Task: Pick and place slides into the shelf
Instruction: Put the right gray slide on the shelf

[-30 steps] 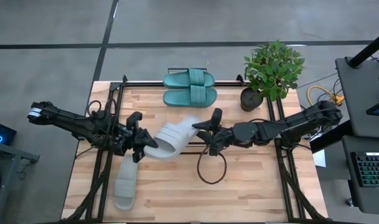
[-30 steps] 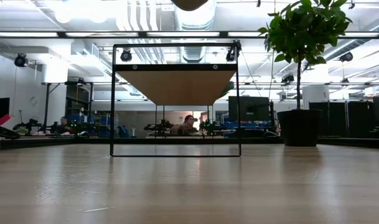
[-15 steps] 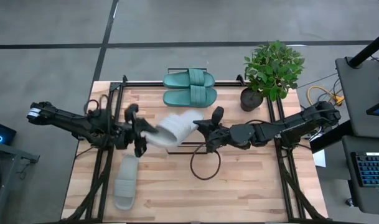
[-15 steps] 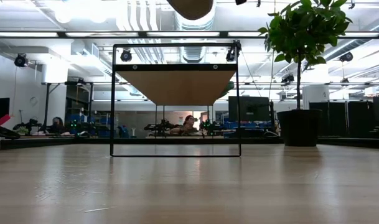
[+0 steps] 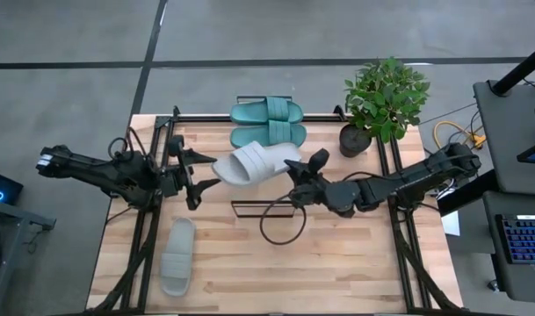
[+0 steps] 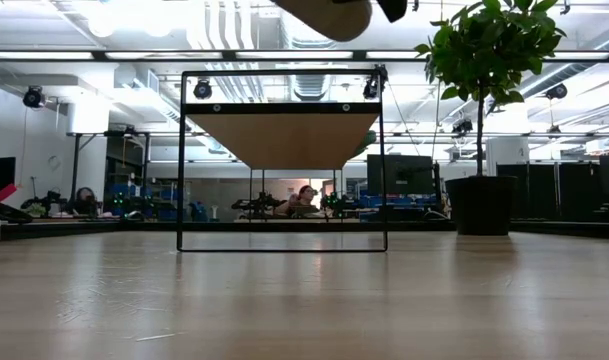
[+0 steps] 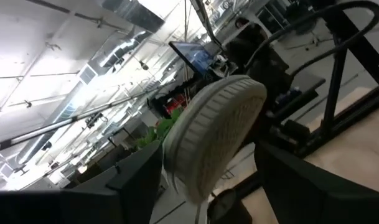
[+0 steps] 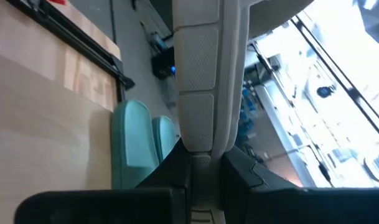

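A light grey slide (image 5: pixel 249 164) hangs above the table's middle, with my right gripper (image 5: pixel 293 169) shut on its right end. My left gripper (image 5: pixel 198 171) stands open just left of the slide's other end (image 7: pixel 214 137), fingers on either side and apart from it. The second grey slide (image 5: pixel 177 256) lies sole down near the front left. The teal pair (image 5: pixel 267 123) lies side by side at the far middle, where the shelf (image 6: pixel 284 135) stands. In the low view the held slide (image 6: pixel 324 12) shows above the shelf. My right gripper pinches the grey slide's end (image 8: pixel 201 146) nearest the right arm between its two fingers. The fingers come about level from the table's right and lie along the slide. The slide is lifted clear and reaches out leftward from the fingers, edge-on in the right wrist view.
A potted plant (image 5: pixel 383 101) stands at the far right, close to the shelf's end. A black cable loop (image 5: pixel 280 224) hangs from my right arm, and the shelf's near black frame (image 5: pixel 260 208) stands at the table's middle, under the held slide. Bare wood lies at the front right.
My left gripper has opened, let go of the grey slide and moved a little toward the far edge. My right gripper has shut on the slide's right end and carried it toward the far edge, nearer the teal pair.
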Robot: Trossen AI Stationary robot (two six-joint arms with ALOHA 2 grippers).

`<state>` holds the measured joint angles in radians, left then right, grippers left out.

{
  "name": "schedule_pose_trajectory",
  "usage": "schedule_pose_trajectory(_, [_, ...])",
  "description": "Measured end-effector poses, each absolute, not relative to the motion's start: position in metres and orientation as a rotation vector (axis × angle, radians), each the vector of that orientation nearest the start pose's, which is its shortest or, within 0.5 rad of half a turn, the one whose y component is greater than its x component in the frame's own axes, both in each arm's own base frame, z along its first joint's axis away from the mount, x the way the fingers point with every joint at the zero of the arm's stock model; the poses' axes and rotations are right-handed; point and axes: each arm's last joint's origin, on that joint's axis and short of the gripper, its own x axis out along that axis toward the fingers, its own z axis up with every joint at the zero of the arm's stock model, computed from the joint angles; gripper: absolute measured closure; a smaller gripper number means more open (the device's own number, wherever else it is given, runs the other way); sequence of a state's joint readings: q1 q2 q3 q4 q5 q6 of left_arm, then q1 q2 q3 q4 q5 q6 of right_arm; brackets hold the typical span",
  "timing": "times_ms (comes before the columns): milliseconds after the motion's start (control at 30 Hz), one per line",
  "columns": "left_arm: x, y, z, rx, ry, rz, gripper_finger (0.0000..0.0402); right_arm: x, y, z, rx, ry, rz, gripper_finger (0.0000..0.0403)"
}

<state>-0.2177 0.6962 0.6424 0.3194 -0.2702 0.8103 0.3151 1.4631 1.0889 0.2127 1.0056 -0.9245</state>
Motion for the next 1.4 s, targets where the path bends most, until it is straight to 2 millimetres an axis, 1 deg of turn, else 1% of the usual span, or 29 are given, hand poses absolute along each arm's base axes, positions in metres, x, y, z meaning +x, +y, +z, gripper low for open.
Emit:
schedule_pose_trajectory(200, [0.153, -0.026, 0.34, 0.792, -0.164, 0.134, 0.0162, 0.311, 0.083, 0.319, -0.966, 0.471, -0.669, 0.0365])
schedule_pose_trajectory(367, [0.161, -0.027, 0.333, 0.922, -0.107, 0.128, 0.0162, 0.31, 0.083, 0.314, -0.934, 0.488, -0.671, 0.0365])
schedule_pose_trajectory(500, [0.167, -0.027, 0.333, 1.013, -0.081, 0.183, 0.0162, 0.308, 0.082, 0.308, -0.909, 0.521, -0.661, 0.0365])
schedule_pose_trajectory(600, [0.172, -0.028, 0.333, 1.054, -0.074, 0.181, 0.0162, 0.306, 0.081, 0.305, -0.894, 0.538, -0.661, 0.0365])
schedule_pose_trajectory(833, [0.185, -0.031, 0.335, 1.078, -0.05, 0.177, 0.0162, 0.304, 0.08, 0.304, -0.89, 0.551, -0.66, 0.0365])
schedule_pose_trajectory(933, [0.193, -0.032, 0.334, 1.111, -0.006, 0.19, 0.0162, 0.304, 0.081, 0.303, -0.896, 0.556, -0.651, 0.0365])
schedule_pose_trajectory(1033, [0.199, -0.032, 0.34, 1.1, 0.025, 0.241, 0.0162, 0.304, 0.081, 0.302, -0.891, 0.556, -0.613, 0.0365])
schedule_pose_trajectory(1133, [0.206, -0.033, 0.342, 1.104, 0.061, 0.245, 0.0163, 0.304, 0.081, 0.301, -0.877, 0.549, -0.605, 0.0365])
schedule_pose_trajectory(1200, [0.211, -0.034, 0.338, 1.112, 0.082, 0.233, 0.0173, 0.304, 0.082, 0.302, -0.878, 0.549, -0.602, 0.0365])
schedule_pose_trajectory(1267, [0.215, -0.035, 0.336, 1.116, 0.093, 0.226, 0.0194, 0.304, 0.081, 0.302, -0.879, 0.55, -0.602, 0.0365])
schedule_pose_trajectory(1333, [0.217, -0.035, 0.335, 1.119, 0.1, 0.222, 0.0225, 0.304, 0.081, 0.302, -0.879, 0.55, -0.602, 0.0365])
schedule_pose_trajectory(1400, [0.219, -0.036, 0.334, 1.121, 0.106, 0.218, 0.0267, 0.304, 0.081, 0.302, -0.88, 0.551, -0.604, 0.0365])
